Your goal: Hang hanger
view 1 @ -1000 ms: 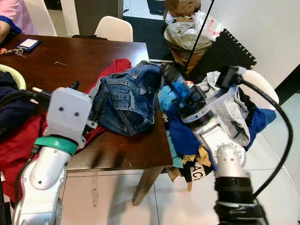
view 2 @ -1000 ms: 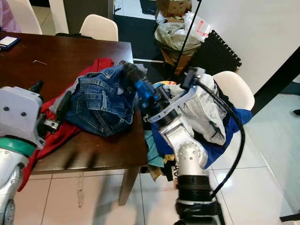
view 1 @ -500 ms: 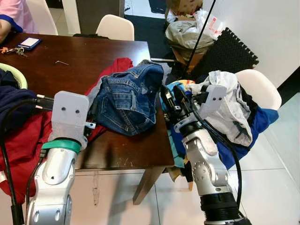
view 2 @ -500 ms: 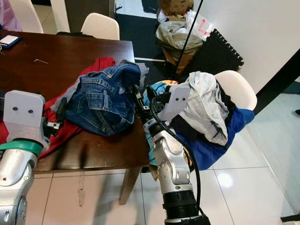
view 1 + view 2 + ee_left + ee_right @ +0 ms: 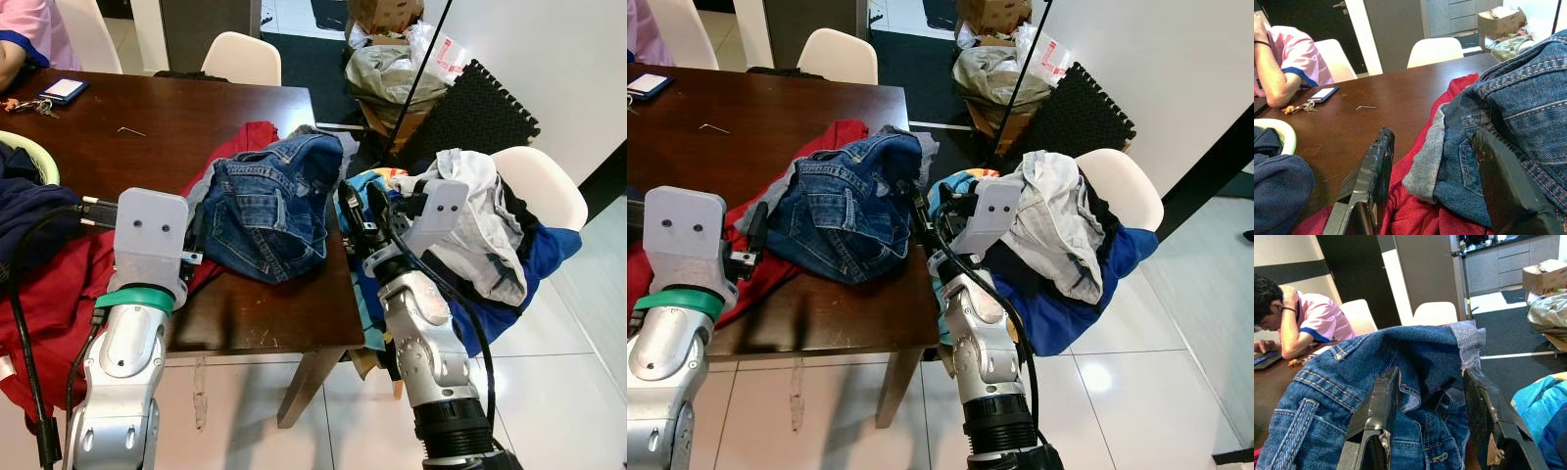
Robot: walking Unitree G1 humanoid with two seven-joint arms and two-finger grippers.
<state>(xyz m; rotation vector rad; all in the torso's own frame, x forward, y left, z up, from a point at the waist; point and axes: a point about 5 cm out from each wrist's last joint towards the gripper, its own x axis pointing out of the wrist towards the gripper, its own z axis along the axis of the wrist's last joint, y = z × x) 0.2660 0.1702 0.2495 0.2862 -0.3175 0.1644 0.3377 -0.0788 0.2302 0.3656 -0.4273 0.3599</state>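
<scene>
A crumpled pair of blue jeans (image 5: 269, 206) lies on the dark wooden table (image 5: 176, 117), on top of a red garment (image 5: 49, 294). My right gripper (image 5: 361, 211) is open at the table's right edge, its fingers pointing into the jeans' right side. In the right wrist view the denim (image 5: 1352, 377) sits just ahead of the fingers (image 5: 1376, 411), and a small black part (image 5: 1442, 396) that I cannot identify pokes from its folds. My left gripper (image 5: 1435, 147) is open at the jeans' left edge, low over the red cloth (image 5: 1415, 215).
A white chair (image 5: 549, 176) to the right of the table is heaped with clothes (image 5: 470, 225). A person in pink (image 5: 29, 29) sits at the far left, with a phone (image 5: 61, 90) and keys nearby. Another white chair (image 5: 240, 59), bags (image 5: 392, 69) and a black mat (image 5: 470, 108) stand behind.
My right gripper has dropped and moved in to the jeans' right side, with the wrist rolled over. The left arm has barely shifted.
</scene>
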